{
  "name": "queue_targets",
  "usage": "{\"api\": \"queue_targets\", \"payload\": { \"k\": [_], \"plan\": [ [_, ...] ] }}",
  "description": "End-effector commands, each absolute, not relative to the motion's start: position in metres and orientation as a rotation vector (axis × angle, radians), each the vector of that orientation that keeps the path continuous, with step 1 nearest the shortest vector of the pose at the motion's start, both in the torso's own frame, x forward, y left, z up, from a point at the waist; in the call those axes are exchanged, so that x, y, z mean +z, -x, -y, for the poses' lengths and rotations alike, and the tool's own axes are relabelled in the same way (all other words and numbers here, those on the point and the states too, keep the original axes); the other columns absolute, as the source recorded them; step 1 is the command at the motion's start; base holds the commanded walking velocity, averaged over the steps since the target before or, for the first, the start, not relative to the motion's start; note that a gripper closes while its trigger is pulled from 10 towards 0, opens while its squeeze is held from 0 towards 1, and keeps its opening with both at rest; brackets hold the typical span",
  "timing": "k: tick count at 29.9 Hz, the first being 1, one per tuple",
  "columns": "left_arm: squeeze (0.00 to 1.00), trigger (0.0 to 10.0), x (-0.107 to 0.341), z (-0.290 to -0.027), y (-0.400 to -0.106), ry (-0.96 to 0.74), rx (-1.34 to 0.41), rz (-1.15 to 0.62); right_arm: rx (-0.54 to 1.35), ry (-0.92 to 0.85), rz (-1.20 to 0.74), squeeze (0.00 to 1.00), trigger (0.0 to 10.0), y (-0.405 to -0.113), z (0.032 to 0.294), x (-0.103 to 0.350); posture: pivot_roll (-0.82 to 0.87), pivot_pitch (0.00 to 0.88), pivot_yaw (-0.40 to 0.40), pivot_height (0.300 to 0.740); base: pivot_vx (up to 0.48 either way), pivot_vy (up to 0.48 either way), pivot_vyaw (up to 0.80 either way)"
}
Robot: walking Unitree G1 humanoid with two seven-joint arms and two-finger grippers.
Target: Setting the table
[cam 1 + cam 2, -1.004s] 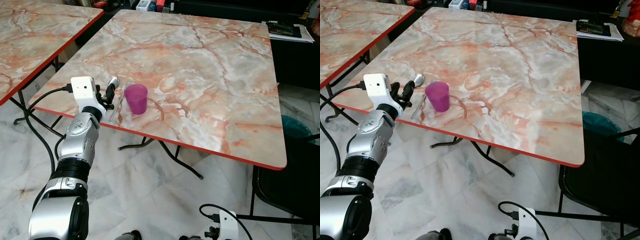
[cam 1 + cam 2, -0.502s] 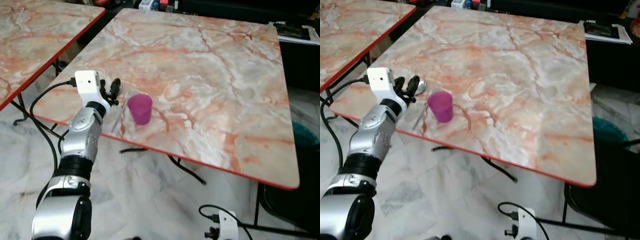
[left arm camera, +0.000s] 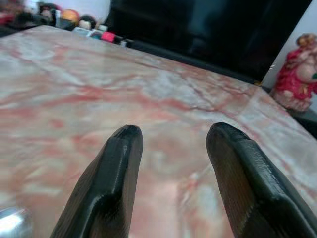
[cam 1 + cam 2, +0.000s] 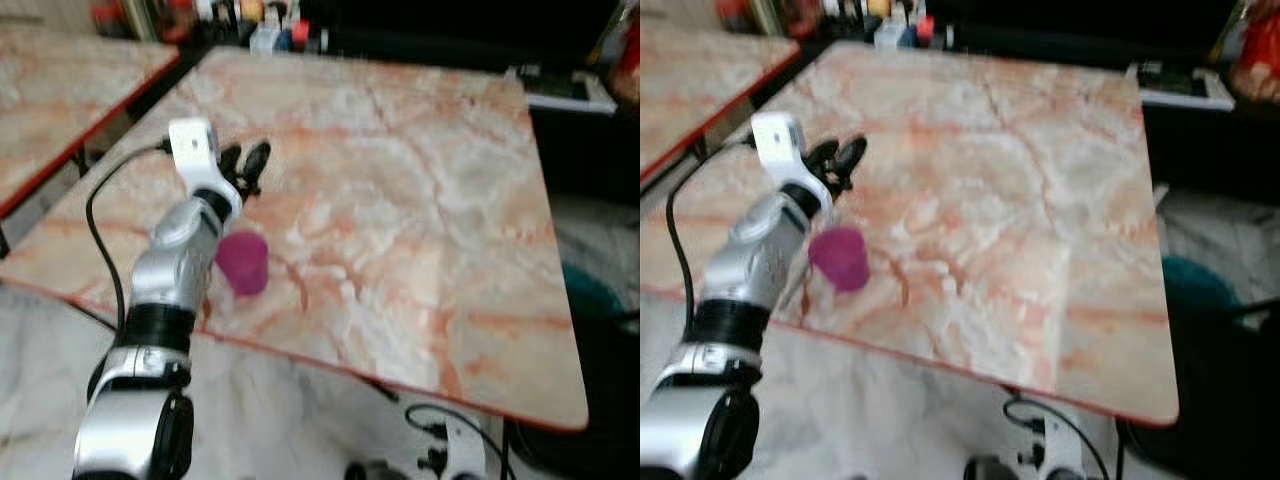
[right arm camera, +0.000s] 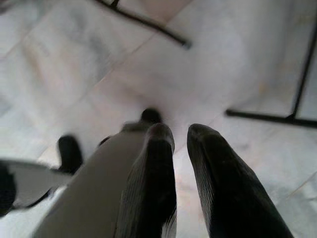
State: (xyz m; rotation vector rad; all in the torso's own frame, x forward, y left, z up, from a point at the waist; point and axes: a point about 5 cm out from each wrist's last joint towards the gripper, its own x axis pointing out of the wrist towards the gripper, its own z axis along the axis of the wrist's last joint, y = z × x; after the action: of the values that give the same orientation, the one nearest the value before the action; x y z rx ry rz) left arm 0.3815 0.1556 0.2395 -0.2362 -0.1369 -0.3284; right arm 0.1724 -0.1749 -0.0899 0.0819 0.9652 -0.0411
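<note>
Cup first: the purple plastic cup stands upright on the marble-patterned table, near the red-trimmed edge closest to the robot, which looks like a sensible spot for a place setting, within reach of whoever sits there. Nothing is touching it. The robot's silver left forearm crosses just beside it on the left, so I cannot say for certain whether anything lies on the table next to the cup on that side.

Beyond the cup, farther in over the tabletop, the left gripper is raised clear of the surface. Its two black fingers are spread well apart with bare marble between them, and it has hold of nothing. In the left wrist view a small bright metallic thing glints at the corner below the fingers, too little of it showing to name. With the hand empty and lifted, my guess is that it has done with this corner of the setting, or is lining up for something else.

The right gripper hangs low by the pale tiled floor, moving, its fingers close together with only a thin gap and nothing between them.

Everything is blurred, so the head seems to be moving.
</note>
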Motion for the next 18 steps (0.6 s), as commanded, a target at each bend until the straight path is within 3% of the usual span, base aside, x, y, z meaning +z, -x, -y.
{"api": "queue_targets", "payload": {
  "k": [1, 11, 14, 18],
  "plan": [
    [0.00, 10.0, 0.260, -0.154, -0.375, 0.253, -0.385, 0.179, -0.047, -0.088, -0.995, 0.00, 10.0, -0.165, 0.176, -0.093, -0.04, 0.163, 0.013, 0.740, 0.000, 0.000, 0.00],
    [0.00, 10.0, 0.273, -0.167, -0.368, 0.225, -0.394, 0.054, -0.042, -0.088, -0.996, 0.00, 10.0, -0.166, 0.176, -0.093, -0.03, 0.178, 0.019, 0.740, 0.000, 0.000, 0.00],
    [0.00, 10.0, 0.265, -0.185, -0.365, 0.254, -0.374, -0.079, -0.039, -0.095, -0.999, 0.00, 10.0, -0.165, 0.175, -0.093, -0.02, 0.182, 0.022, 0.740, 0.000, 0.000, 0.00],
    [0.00, 10.0, 0.244, -0.188, -0.359, 0.249, -0.388, -0.190, -0.036, -0.099, -1.003, 0.00, 10.0, -0.165, 0.175, -0.094, -0.03, 0.185, 0.029, 0.740, 0.000, 0.000, 0.00]
  ]
}}
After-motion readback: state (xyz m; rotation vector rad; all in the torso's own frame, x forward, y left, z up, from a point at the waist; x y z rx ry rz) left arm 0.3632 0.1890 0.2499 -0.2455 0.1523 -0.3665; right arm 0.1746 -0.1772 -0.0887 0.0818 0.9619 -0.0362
